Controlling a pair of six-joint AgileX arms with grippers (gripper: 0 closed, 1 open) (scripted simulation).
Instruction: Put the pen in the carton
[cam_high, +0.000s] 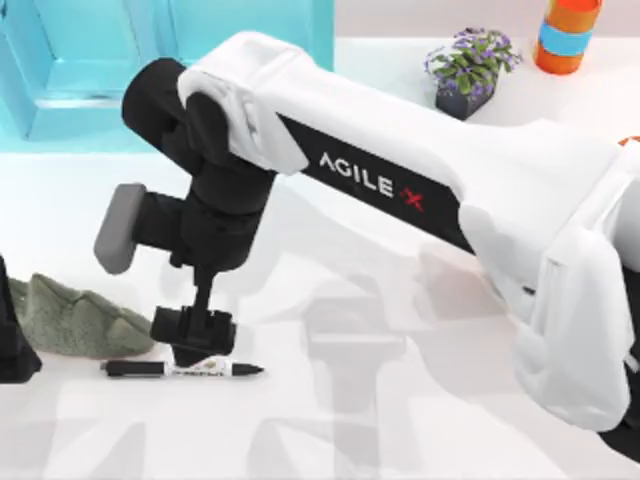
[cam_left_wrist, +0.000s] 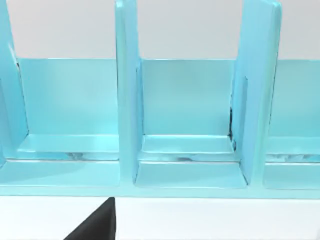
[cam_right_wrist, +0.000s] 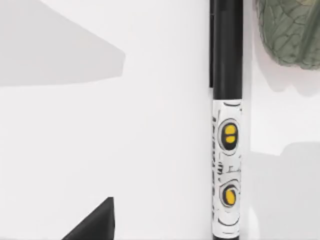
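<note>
The pen (cam_high: 218, 370) lies flat on the white table near the front left, its pointed tip toward the right; the right wrist view shows its black barrel and white printed middle (cam_right_wrist: 227, 150) close up. My right gripper (cam_high: 193, 352) hangs just above the pen's middle, reached across from the right side. The turquoise carton (cam_high: 100, 70) stands at the back left, and the left wrist view faces its open compartments (cam_left_wrist: 185, 125). My left gripper (cam_high: 10, 345) is parked at the left edge.
A grey-green scaly toy lies just behind the pen's left end, also in the right wrist view (cam_right_wrist: 292, 30). A potted plant (cam_high: 468, 70) and an orange-and-blue bottle (cam_high: 567, 35) stand at the back right.
</note>
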